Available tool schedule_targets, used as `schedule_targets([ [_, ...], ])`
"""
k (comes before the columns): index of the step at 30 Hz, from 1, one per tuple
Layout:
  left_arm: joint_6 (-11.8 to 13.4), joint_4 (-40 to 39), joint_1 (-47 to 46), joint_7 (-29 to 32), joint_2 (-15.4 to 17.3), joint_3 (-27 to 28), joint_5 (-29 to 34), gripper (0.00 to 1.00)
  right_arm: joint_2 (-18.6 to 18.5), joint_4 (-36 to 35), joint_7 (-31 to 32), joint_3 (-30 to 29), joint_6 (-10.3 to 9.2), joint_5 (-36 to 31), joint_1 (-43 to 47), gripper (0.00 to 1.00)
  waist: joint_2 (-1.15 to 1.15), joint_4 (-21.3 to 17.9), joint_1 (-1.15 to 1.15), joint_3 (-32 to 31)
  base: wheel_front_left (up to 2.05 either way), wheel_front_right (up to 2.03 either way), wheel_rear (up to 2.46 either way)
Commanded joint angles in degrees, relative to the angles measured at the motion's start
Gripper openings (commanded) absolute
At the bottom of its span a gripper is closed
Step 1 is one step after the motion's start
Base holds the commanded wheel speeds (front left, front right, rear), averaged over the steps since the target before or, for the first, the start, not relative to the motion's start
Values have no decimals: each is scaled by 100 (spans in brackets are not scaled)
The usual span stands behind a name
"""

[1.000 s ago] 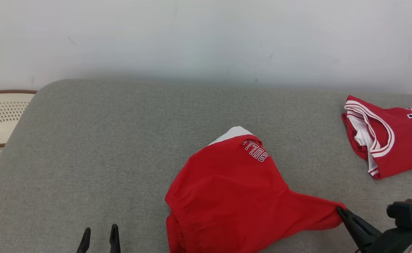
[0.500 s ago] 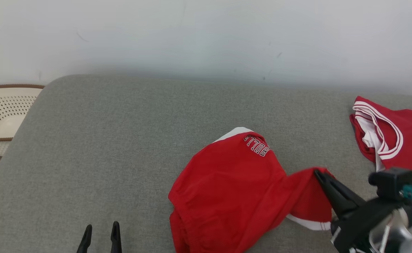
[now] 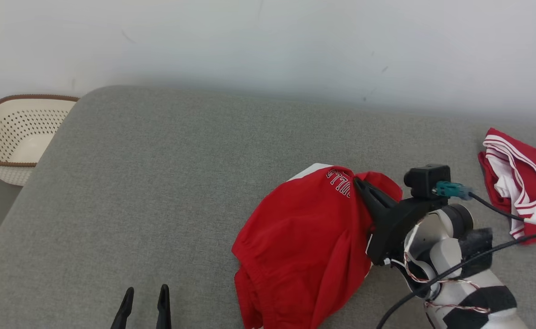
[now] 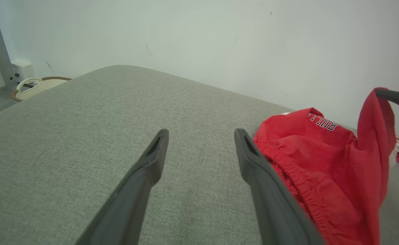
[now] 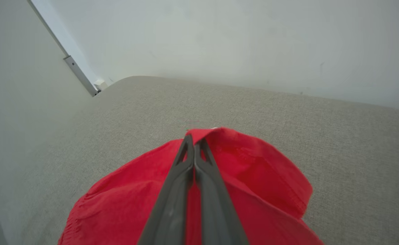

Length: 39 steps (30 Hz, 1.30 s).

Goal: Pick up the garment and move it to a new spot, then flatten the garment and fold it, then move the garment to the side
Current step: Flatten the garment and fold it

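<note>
Right now the red shorts [image 3: 304, 233], thin crinkled cloth with a gathered elastic waistband, lie heaped toward the front right of the grey woven cushion [image 3: 158, 183]. The right gripper [image 3: 358, 182] pinches one peaked fold of them, lifted off the cushion. The left gripper [image 3: 146, 289] hangs spread and empty by the front edge.

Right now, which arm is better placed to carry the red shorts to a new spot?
Right. The right fingers are shut on a fold of the red shorts, raised off the grey cushion. The left fingers stand open, apart from the shorts.
</note>
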Motion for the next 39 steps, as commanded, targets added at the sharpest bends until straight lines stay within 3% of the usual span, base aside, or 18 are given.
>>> schedule_targets([
  [1,-1,20,-81,-21,0,-25,26,100,82,279,-144,70,3,-14,-158,0,0,72,0,16,0,0,0],
  [7,-38,77,-122,-21,0,-96,13,100,423,1922,-941,360,3,-149,-807,3,0,198,0,33,0,0,0],
  [8,-47,83,-130,-21,0,-113,13,100,489,2155,-1072,397,3,-162,-882,24,0,212,0,35,0,0,0],
  [9,-60,92,-139,-21,0,-126,16,100,559,2370,-1174,418,3,-150,-939,93,0,225,0,36,0,0,0],
  [10,-55,99,-143,-21,0,-137,22,100,617,2550,-1263,449,3,-122,-998,100,0,229,0,34,0,0,0],
  [17,-53,99,-76,-21,0,-53,42,100,626,3063,-1582,681,3,90,-1148,100,0,109,0,5,0,0,0],
  [23,-98,91,-26,-21,0,-27,61,100,380,2900,-1806,797,3,390,-974,100,0,-115,0,-14,0,0,0],
  [32,-154,64,35,-21,-1,-16,85,100,-195,1656,-2358,213,3,419,-234,100,0,-352,0,18,0,0,0],
  [39,-454,338,18,-21,-1,-277,101,100,-173,153,-2387,-742,3,-224,837,100,0,-531,0,62,0,0,0],
])
